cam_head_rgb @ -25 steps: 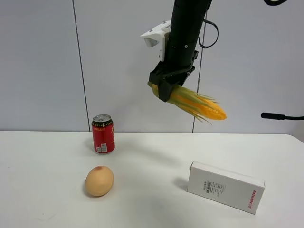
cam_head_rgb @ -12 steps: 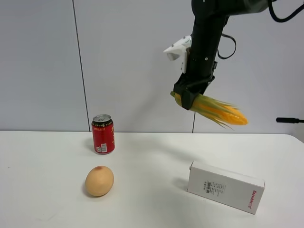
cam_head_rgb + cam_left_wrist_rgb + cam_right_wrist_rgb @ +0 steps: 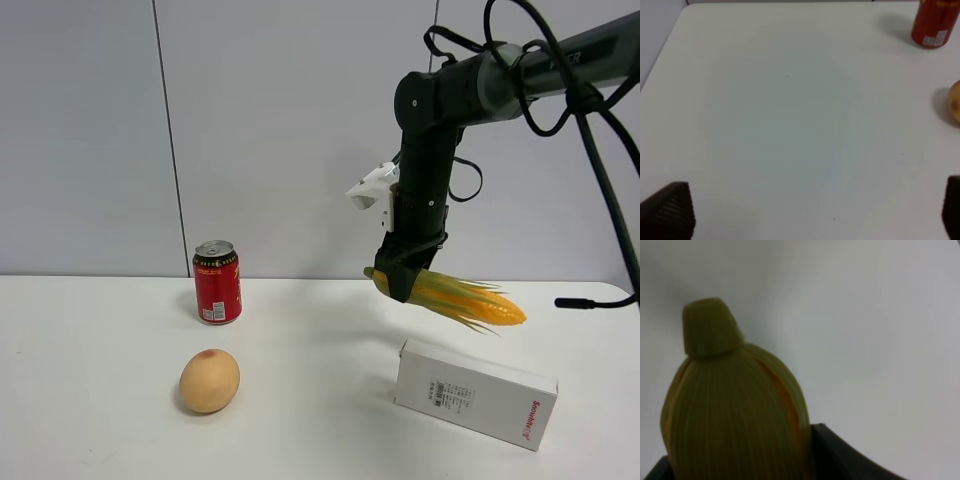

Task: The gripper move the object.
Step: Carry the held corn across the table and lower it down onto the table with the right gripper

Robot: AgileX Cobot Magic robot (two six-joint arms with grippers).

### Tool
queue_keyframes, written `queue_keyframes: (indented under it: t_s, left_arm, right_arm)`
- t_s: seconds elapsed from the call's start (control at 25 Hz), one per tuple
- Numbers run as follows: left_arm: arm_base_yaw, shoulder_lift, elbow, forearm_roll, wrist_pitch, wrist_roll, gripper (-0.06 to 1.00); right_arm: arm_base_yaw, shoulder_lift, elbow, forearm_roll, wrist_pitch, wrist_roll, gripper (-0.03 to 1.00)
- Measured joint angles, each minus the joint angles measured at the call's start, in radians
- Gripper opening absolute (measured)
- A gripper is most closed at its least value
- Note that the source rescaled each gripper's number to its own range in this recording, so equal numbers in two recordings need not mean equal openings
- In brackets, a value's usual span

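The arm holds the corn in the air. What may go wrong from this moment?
1. The right gripper holds the corn only at its green end. Most of the ear sticks out sideways, so it may tilt or slip out.
2. The box seems to lie under the yellow tip. If the arm goes straight down, the corn may land on the box or push it.

No text readable; red print on the white box (image 3: 475,393) seems blurred.
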Motion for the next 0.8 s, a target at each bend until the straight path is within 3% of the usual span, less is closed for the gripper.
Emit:
queue_keyframes:
  t_s: [0.52, 0.8]
  left_arm:
    - [0.000, 0.000, 0.000, 0.000, 0.000, 0.000, 1.00]
    - [0.000, 0.000, 0.000, 0.000, 0.000, 0.000, 1.00]
  right_arm:
    - [-0.009, 0.098, 0.004, -0.008, -0.155, -0.008, 0.00]
    - [-0.011, 0.116, 0.005, -0.010, -0.167, -0.008, 0.00]
